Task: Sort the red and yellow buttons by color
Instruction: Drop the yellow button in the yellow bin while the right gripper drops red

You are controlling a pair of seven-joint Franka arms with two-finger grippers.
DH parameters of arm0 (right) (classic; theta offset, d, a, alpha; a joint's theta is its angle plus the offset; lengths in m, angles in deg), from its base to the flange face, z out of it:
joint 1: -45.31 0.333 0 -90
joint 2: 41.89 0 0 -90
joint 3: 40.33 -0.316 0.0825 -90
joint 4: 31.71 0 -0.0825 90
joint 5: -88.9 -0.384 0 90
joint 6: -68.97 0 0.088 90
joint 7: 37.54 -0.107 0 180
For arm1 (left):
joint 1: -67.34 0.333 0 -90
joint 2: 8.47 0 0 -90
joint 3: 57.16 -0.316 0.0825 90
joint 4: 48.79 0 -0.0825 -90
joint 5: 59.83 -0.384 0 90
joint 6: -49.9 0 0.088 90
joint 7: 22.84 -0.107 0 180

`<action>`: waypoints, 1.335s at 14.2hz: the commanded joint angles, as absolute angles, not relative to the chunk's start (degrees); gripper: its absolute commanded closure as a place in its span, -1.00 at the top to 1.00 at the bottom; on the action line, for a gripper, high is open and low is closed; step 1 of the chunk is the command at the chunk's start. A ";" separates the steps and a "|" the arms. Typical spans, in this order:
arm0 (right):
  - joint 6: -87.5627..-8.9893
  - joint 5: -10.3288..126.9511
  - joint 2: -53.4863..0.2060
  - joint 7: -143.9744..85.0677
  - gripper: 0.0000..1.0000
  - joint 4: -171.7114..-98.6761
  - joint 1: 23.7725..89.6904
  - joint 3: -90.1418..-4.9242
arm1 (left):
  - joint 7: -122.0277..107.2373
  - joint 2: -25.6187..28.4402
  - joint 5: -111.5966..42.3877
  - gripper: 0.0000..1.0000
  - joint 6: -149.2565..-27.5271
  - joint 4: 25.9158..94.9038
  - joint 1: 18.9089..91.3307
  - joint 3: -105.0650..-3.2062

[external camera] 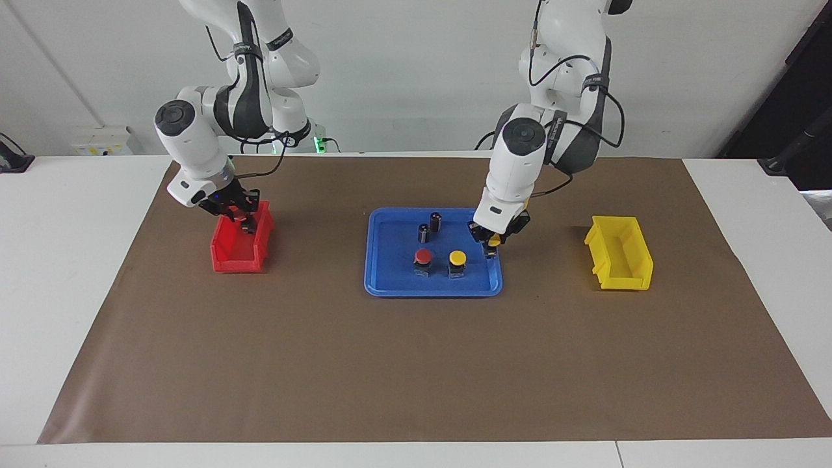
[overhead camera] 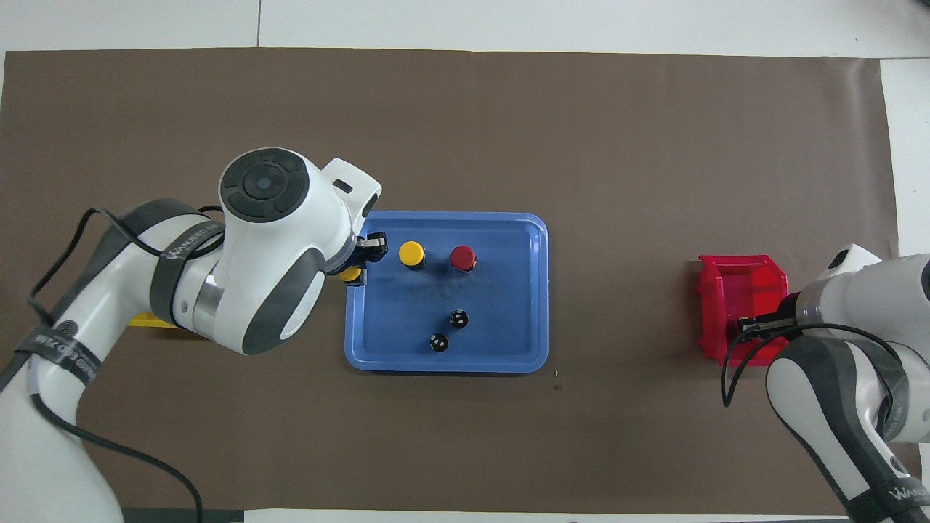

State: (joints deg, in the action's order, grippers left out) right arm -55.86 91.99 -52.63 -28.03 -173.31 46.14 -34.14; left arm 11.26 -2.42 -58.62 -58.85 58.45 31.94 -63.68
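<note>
While the left gripper fingers clasp a yellow button above the blue tray, the small, rigid, light piece suits a body grip; right gripper at the red bin, finger state indeterminate.

- A blue tray sits mid-table on a brown mat.
- On the tray, a red button and a yellow button stand side by side, apart; the yellow one is at 3 o'clock from the red.
- Two small dark cylinders stand upright at about 12 o'clock from the red button, nearer the robots.
- The left gripper hangs over the tray's edge toward the left arm's end, fingers closed on another yellow button.
- A yellow bin lies at 3 o'clock from the tray, well apart.
- The right gripper is over a red bin at 9 o'clock from the tray.
</note>
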 commanded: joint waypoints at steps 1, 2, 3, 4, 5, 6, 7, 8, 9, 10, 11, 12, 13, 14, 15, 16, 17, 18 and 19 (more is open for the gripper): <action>-57.33 92.68 -53.76 -25.68 -0.75 -174.97 45.66 -34.36 | 0.41 -10.65 -58.77 -0.95 -52.69 60.11 39.88 -63.67; -57.33 92.68 -53.93 -25.07 -0.71 -175.23 45.48 -34.36 | -5.03 -11.80 -58.77 -0.95 -51.10 60.11 43.57 -63.67; -57.33 92.59 -53.93 -24.80 -0.66 -175.49 45.13 -34.36 | -9.17 -11.90 -58.77 -0.95 -50.82 60.11 46.48 -63.67; -57.24 92.68 -53.93 -24.71 -0.35 -175.49 45.13 -34.36 | -12.87 -11.90 -58.77 -0.96 -51.25 60.46 49.38 -63.75; -57.24 92.68 -53.93 -24.71 0.04 -175.49 45.13 -34.36 | -16.39 -11.90 -58.77 -0.97 -51.35 60.55 52.19 -63.76; -57.24 92.68 -53.93 -24.62 0.11 -175.49 45.13 -34.36 | -20.34 -11.90 -58.77 -0.97 -51.69 60.90 55.61 -63.76; -57.24 92.68 -53.93 -24.18 0.13 -175.49 45.13 -34.36 | -22.55 -12.08 -58.86 -0.97 -52.31 61.94 57.39 -63.76; -57.24 92.68 -53.93 -23.66 0.13 -175.41 45.13 -34.36 | -23.10 -12.43 -58.86 -0.97 -54.05 63.00 59.32 -63.76; -57.07 92.68 -53.85 -23.65 0.13 -175.23 45.22 -34.36 | -23.10 -12.34 -59.56 -0.97 -55.81 64.23 60.03 -63.76; -56.28 92.68 -53.59 -23.57 0.13 -174.36 45.39 -34.36 | -23.10 -12.08 -60.87 -0.97 -57.57 65.54 60.13 -63.76; -55.14 92.68 -53.15 -23.57 0.13 -172.52 45.66 -34.36 | -23.28 -12.25 -61.06 -0.97 -59.59 67.91 60.56 -63.76; -52.78 92.77 -52.45 -23.57 0.13 -170.16 45.75 -34.44 | -23.36 -12.51 -61.06 -0.97 -61.96 70.28 61.61 -63.67; -49.89 92.85 -52.01 -23.74 0.13 -167.09 46.18 -34.62 | -23.45 -12.43 -61.06 -0.97 -64.33 71.96 61.88 -63.67; -47.68 92.86 -51.65 -23.91 0.13 -164.62 46.62 -34.79 | -23.45 -12.17 -61.06 -0.97 -65.40 72.67 61.89 -63.67; -45.83 92.86 -51.39 -24.18 0.14 -161.81 47.41 -34.80 | -24.32 -11.82 -61.06 -0.97 -65.93 73.29 62.15 -63.67; -45.03 92.16 -51.21 -24.35 0.22 -159.70 48.20 -34.88 | -25.29 -11.73 -61.06 -0.97 -66.63 74.16 62.93 -63.67; -44.41 91.80 -50.69 -25.31 0.29 -157.59 49.77 -34.88 | -25.47 -11.73 -61.06 -0.97 -67.60 75.30 63.38 -63.67; -43.19 91.19 -49.46 -28.19 0.39 -154.78 52.40 -34.88 | -25.47 -11.73 -61.06 -0.97 -68.56 76.53 63.47 -63.67; -42.05 88.84 -47.54 -32.83 0.87 -151.01 55.73 -34.88 | -25.47 -11.73 -61.06 -0.97 -70.23 78.20 63.47 -63.67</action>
